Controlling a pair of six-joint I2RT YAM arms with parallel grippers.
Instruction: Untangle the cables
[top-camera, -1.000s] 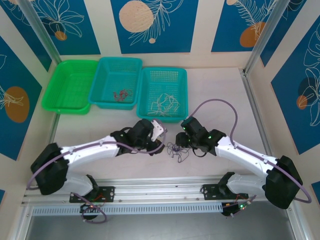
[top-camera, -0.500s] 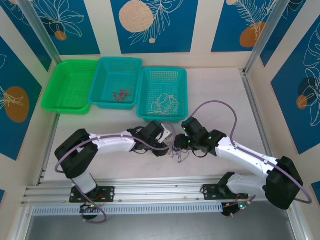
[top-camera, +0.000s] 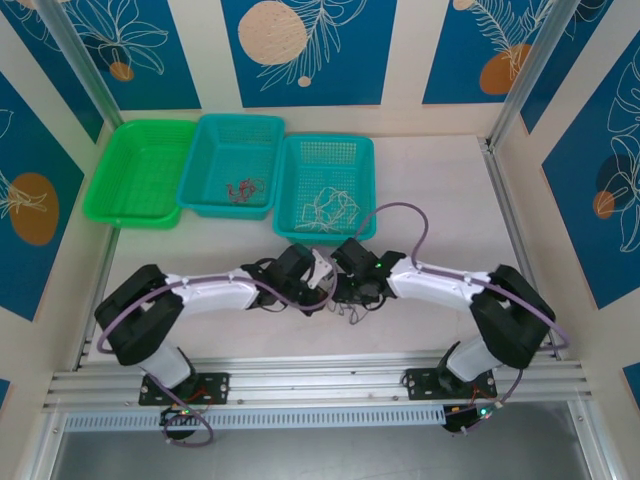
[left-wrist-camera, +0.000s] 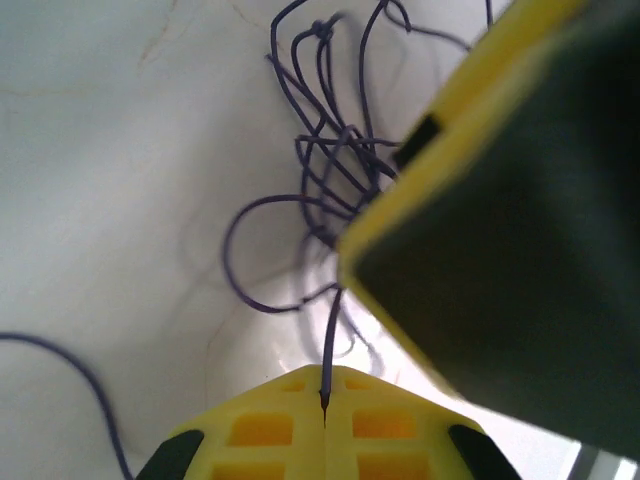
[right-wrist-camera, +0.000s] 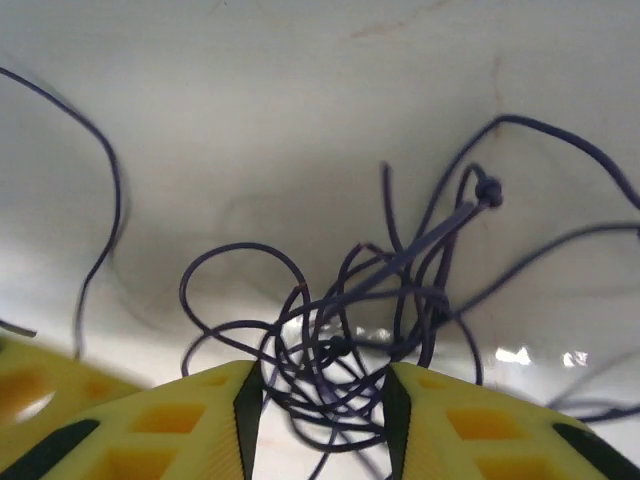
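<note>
Pinching purple cable (left-wrist-camera: 330, 340), left pincer (left-wrist-camera: 324, 378)

a pale tabletop (top-camera: 440, 190) sits boxed in by cream walls (top-camera: 402, 60) with blue leaf-and-orange-disc panels (top-camera: 330, 60) from 9 through 12 to 3 o'clock, a ribbed aluminium rail (top-camera: 320, 378) along 6 o'clock.

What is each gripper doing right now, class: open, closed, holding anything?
Left gripper: closed, pinching a purple cable strand.
Right gripper: open, fingers astride the purple snarl.
</note>
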